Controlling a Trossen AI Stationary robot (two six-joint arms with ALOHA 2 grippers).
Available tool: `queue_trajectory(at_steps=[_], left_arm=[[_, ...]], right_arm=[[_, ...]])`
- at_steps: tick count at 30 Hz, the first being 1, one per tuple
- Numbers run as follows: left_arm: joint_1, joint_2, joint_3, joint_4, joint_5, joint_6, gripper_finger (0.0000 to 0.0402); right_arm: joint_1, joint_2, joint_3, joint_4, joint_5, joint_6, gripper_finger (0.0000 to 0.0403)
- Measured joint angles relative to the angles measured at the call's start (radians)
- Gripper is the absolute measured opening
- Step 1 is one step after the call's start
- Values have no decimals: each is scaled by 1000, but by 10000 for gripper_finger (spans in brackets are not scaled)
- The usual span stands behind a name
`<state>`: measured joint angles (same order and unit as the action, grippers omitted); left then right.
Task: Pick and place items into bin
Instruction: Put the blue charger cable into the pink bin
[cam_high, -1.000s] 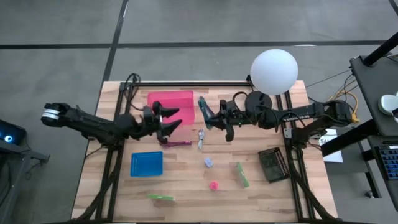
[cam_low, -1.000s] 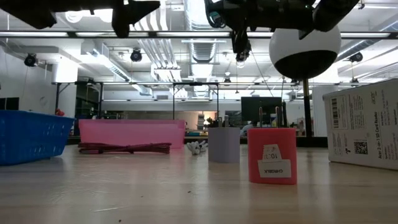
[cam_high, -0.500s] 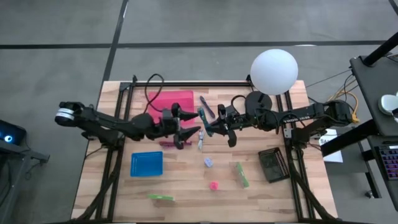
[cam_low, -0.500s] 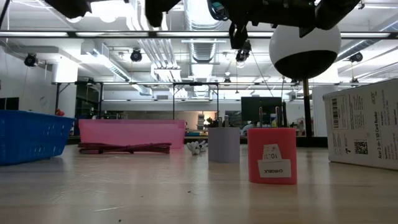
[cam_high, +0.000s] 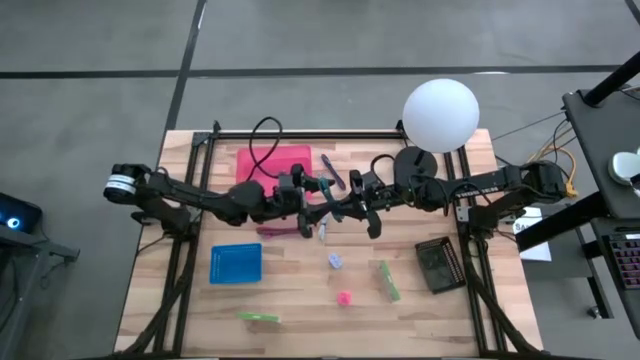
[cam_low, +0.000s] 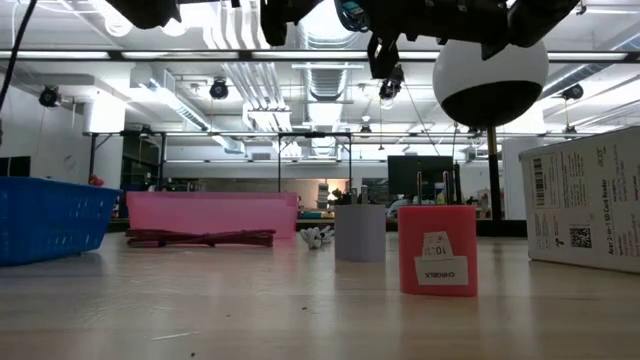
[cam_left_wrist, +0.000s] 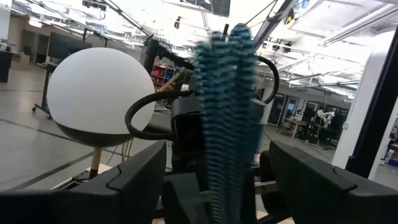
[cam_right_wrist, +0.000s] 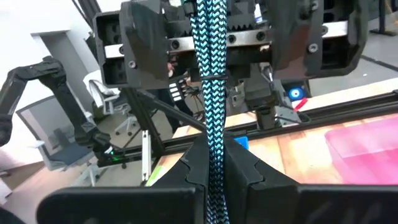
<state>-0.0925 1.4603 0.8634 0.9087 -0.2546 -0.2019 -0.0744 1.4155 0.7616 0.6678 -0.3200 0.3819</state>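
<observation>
My right gripper (cam_right_wrist: 219, 168), above the table's middle (cam_high: 345, 197), is shut on a teal braided cable bundle. My left gripper (cam_left_wrist: 224, 186) faces it from the table's left, open, with a finger on either side of the teal cable (cam_left_wrist: 227, 112) and a gap to each. On the table lie a maroon cable bundle, a white cable bundle, a purple stick (cam_high: 332, 172), a lavender block (cam_high: 335, 261), a pink block (cam_high: 344, 298) and two thin green-edged boxes (cam_high: 389, 281), (cam_high: 259, 317). My right gripper pinches the teal cable's lower part (cam_right_wrist: 216, 146) between its two fingers (cam_right_wrist: 193, 165), which lie level and come from the table's right. The cable rises past the fingers toward the left gripper and is lifted clear of the table.
A pink bin (cam_high: 275, 160) sits at the far middle and a blue bin (cam_high: 236, 264) near the left. A black box (cam_high: 440, 264) lies on the right. The white globe lamp (cam_high: 440, 115) stands at the far right edge, behind the right arm.
My left arm has reached toward the table's right, from beside the pink bin up to the right gripper, and its open fingers now stand around the teal cable. The right gripper has stayed nearly in place, shut on the cable.
</observation>
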Motion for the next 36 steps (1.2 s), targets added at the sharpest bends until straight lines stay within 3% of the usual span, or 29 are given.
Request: queue_trajectory(at_steps=[5,11,30,36], left_arm=[[0,4,3,-2,0,0,262],[0,1,2,-7,0,0,222],[2,-1,-2,-35,25,-1,16],[8,-3,-2,-36,67,-1,17]], right_arm=[[5,0,0,-9,-3,0,13],[4,0,0,-7,-3,-12,13],[4,0,4,-4,-1,-19,13],[4,-1,4,-3,-3,13,19]])
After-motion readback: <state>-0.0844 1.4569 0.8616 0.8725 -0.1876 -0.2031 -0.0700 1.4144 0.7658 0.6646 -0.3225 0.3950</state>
